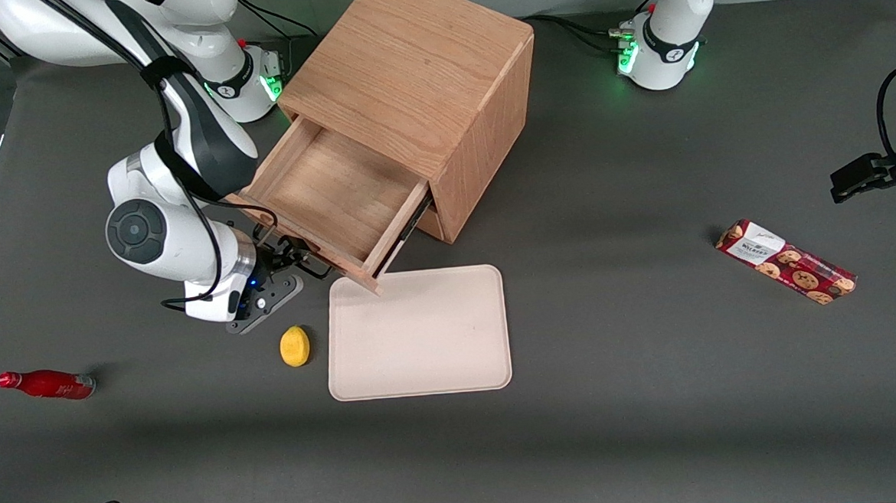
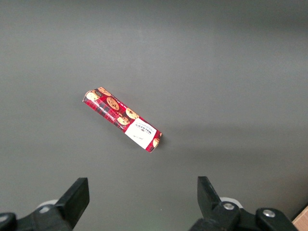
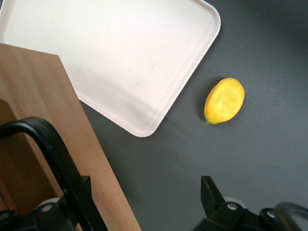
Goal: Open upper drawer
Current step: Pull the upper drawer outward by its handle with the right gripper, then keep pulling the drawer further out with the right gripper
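Grey table [image 1: 655, 394], one oak cabinet [image 1: 415, 69] standing on it: upper drawer [image 1: 330, 196] pulled well out, its front panel nearest the front camera, overhanging the corner of a pale tray [image 1: 422, 337]. Pincer [image 1: 289, 261] just in front of that panel, at the black bar handle [image 3: 53, 159], fingers apart with one either side of the bar; the handle's long axis runs along the panel, across the pull direction. Lemon [image 1: 295, 345] beside the tray, nearer the camera than the pincer.

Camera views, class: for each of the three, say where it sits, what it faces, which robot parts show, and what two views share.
Front view: high, facing both arms; pulled-out light oak upper drawer, right arm's tool at its front panel.
Right wrist view: on the working arm, facing down; tool open, black wire bar handle, yellow lemon half.
Left wrist view: on the parked arm; red biscuit packet.
Shared: lemon half, cream rectangular tray.
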Robot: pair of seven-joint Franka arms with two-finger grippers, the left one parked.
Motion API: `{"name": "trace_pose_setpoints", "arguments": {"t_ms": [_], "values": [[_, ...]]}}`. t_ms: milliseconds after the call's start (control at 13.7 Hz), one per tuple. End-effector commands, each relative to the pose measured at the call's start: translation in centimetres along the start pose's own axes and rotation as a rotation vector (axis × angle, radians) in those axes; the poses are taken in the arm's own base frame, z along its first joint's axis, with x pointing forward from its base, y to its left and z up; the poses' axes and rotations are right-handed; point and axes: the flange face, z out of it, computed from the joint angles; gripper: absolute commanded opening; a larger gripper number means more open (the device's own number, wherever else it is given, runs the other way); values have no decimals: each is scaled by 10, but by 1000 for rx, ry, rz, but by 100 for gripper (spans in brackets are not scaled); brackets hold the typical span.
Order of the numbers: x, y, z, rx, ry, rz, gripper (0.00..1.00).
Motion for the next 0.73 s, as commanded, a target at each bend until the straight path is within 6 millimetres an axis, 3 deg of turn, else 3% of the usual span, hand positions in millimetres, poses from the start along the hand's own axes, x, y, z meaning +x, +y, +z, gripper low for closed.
{"name": "trace_pose_setpoints", "arguments": {"t_ms": [0, 657], "values": [[7, 21, -8, -26, -23, -23, 100], [18, 49, -14, -42, -23, -41, 100]]}}
